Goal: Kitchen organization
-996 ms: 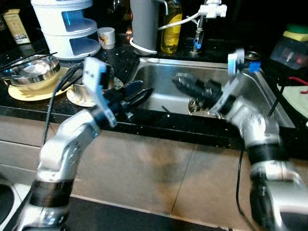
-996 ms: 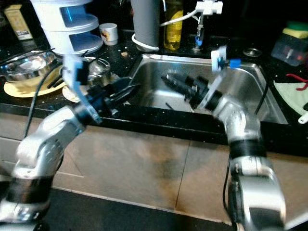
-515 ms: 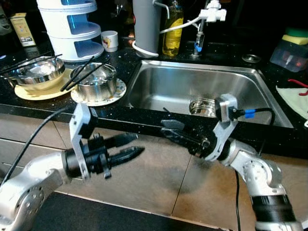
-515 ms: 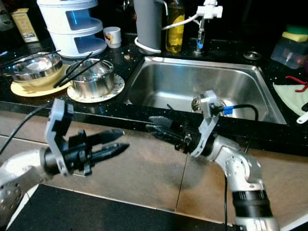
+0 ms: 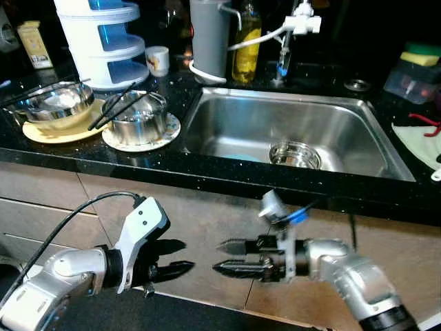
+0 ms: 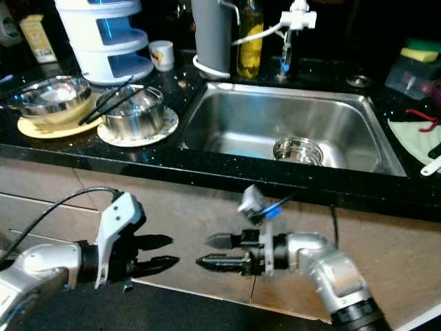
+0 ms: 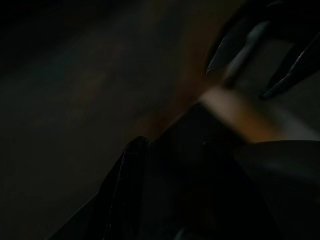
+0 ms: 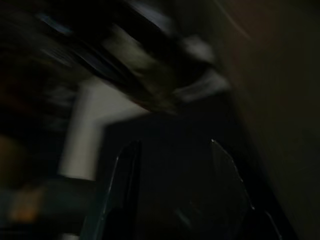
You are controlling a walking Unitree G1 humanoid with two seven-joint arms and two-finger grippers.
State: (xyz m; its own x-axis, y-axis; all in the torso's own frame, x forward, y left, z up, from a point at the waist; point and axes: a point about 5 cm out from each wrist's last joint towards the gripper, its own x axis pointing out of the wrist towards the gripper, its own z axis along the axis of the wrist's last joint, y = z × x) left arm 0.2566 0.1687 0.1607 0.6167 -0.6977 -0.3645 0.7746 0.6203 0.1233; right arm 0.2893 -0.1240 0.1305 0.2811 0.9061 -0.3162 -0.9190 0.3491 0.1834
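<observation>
We see the left gripper (image 5: 173,258) and right gripper (image 5: 227,256) parted and empty below the counter (image 5: 207,172). A steel bowl (image 5: 295,154) sits in the sink (image 5: 227,124); chopsticks (image 5: 117,110) rest in another bowl (image 5: 138,118). Wrist views are dark, blurred.

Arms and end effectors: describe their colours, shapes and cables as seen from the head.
Both arms are silver metal with rounded segments and black joint bands. Each ends in two long, tapered black fingers. The left end effector carries a white angular camera bracket with a black cable looping up from it. The right end effector has a pale grey bracket with a blue connector and a black cable.
</observation>
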